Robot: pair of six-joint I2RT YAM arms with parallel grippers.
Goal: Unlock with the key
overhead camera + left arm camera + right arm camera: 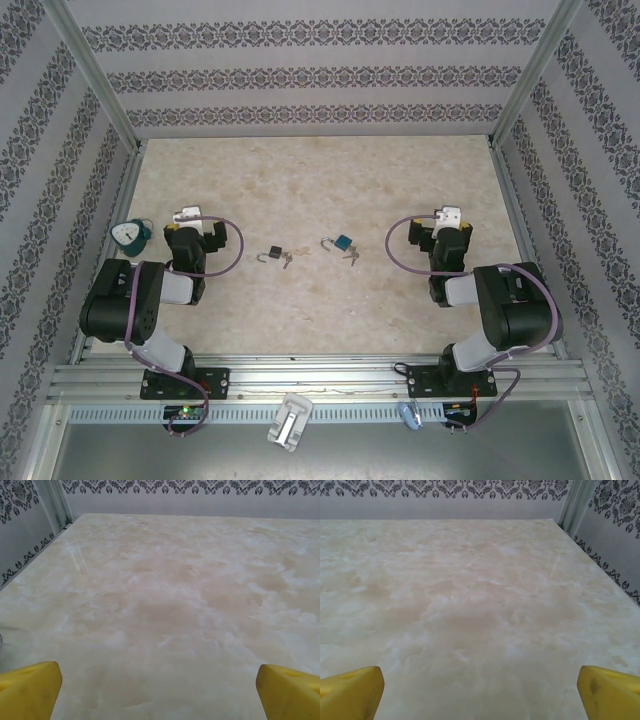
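Where marbled table (320, 180) lies smooth | boxy black padlock (273, 253) | blue padlock (343, 242)

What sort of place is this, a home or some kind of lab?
Likely a robot test booth: patterned panels on a metal frame enclose a marble-look table, with left arm and right arm bolted at its near edge.

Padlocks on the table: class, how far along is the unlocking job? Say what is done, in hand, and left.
Done: both padlocks look unlocked. The black padlock and blue padlock lie on the table with keys beside them. In hand: nothing; left gripper and right gripper stand open, empty, apart from both. Left: nothing evident.
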